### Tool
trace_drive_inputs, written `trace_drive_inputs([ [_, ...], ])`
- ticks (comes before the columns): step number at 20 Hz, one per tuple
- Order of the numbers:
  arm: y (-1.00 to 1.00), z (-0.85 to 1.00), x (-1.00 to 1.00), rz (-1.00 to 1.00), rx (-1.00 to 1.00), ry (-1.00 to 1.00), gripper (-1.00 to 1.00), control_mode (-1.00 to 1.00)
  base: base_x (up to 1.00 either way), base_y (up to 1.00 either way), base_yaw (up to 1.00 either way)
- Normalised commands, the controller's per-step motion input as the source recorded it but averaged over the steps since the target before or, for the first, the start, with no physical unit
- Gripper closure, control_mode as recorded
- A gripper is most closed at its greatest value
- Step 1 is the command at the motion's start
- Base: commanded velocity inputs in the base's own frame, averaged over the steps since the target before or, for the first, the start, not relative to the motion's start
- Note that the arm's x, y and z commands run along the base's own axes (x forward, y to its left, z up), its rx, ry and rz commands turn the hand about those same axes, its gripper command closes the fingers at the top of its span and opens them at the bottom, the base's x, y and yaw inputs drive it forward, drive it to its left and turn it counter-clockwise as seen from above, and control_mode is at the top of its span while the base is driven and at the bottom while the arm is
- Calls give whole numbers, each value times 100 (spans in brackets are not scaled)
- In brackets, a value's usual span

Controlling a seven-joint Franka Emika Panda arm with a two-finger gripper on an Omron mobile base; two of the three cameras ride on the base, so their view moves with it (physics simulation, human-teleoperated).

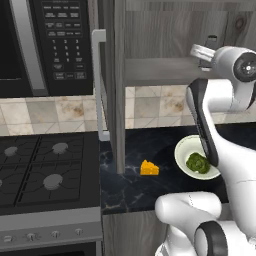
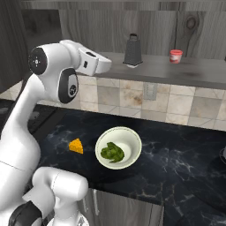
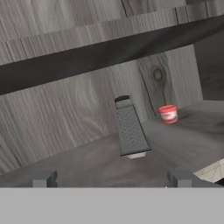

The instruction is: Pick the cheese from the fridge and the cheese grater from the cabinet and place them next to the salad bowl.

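Observation:
The cheese, a small yellow-orange wedge, lies on the dark counter just left of the salad bowl, which holds green leaves. The dark-grey cheese grater stands upright on the lower shelf of the open cabinet. My gripper is open and empty. It is level with that shelf and points at the grater, still a short way in front of it. The fridge is out of view.
A red-and-white cup stands on the shelf right of the grater. The open cabinet door with its silver handle hangs left of the arm. The black microwave and stove are further left.

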Motion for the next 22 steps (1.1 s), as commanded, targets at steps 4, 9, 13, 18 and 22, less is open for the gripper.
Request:
trace_drive_inputs([
  [4, 0, 7, 38, 0, 0, 2, -100, -100, 0, 0, 0],
  [9, -2, 12, 33, 0, 0, 7, -100, -100, 0, 0, 0],
  [13, -10, 12, 24, -1, -2, 9, -100, -100, 0, 0, 0],
  [18, -32, 0, 27, -1, -8, 9, -100, -100, 0, 0, 0],
  [22, -43, 0, 31, 0, -4, 4, -100, -100, 0, 0, 0],
])
